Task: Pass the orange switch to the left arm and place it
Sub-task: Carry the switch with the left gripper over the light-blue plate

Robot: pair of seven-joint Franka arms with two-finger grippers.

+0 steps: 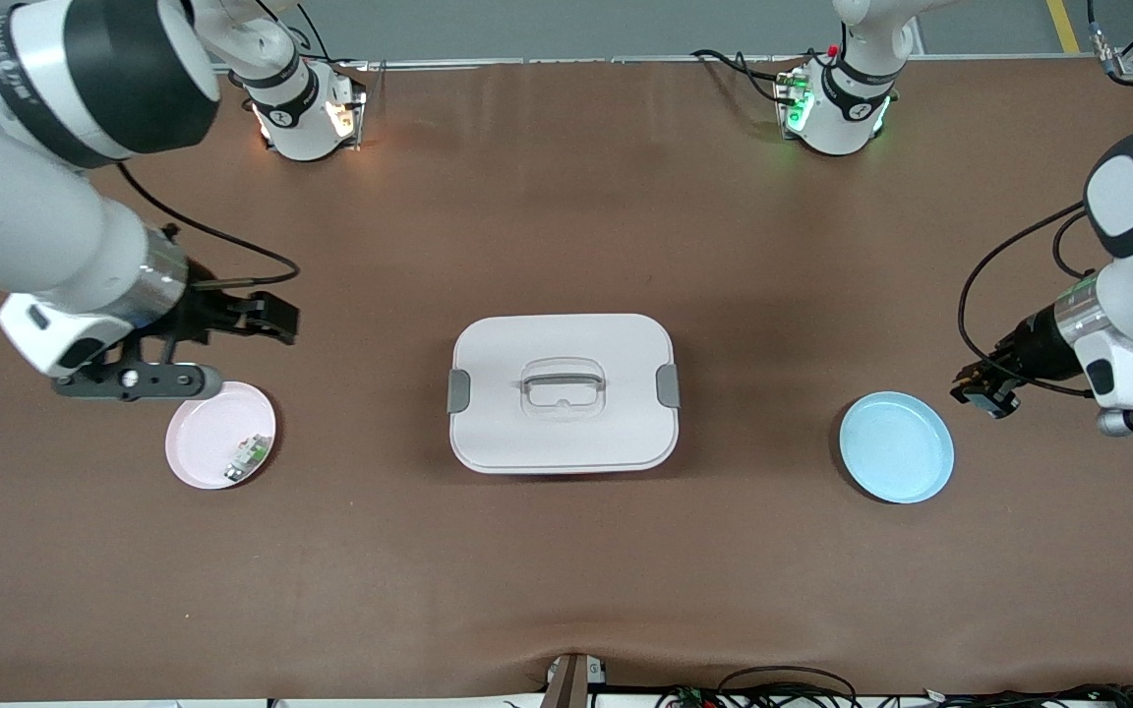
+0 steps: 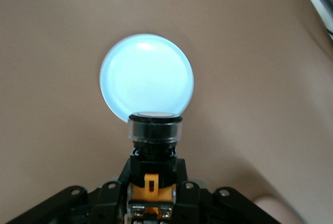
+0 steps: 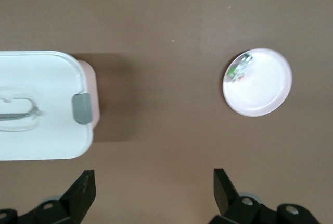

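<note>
My left gripper (image 1: 980, 386) is shut on the orange switch (image 2: 154, 130), a small black cylinder with an orange part at the jaws (image 2: 152, 193). It holds the switch in the air over the table, just beside the blue plate (image 1: 896, 447), toward the left arm's end. The white box (image 1: 563, 391) with grey clips sits at the table's middle, well apart from both grippers. My right gripper (image 1: 283, 320) is open and empty, above the table beside the pink plate (image 1: 212, 433); its wrist view (image 3: 154, 190) shows bare table between the fingers.
The pink plate (image 3: 263, 86) holds a small green-and-white component (image 1: 247, 457), also seen in the right wrist view (image 3: 240, 67). The blue plate (image 2: 146, 73) is empty. The box shows in the right wrist view (image 3: 41, 104). Both arm bases stand along the table's edge farthest from the front camera.
</note>
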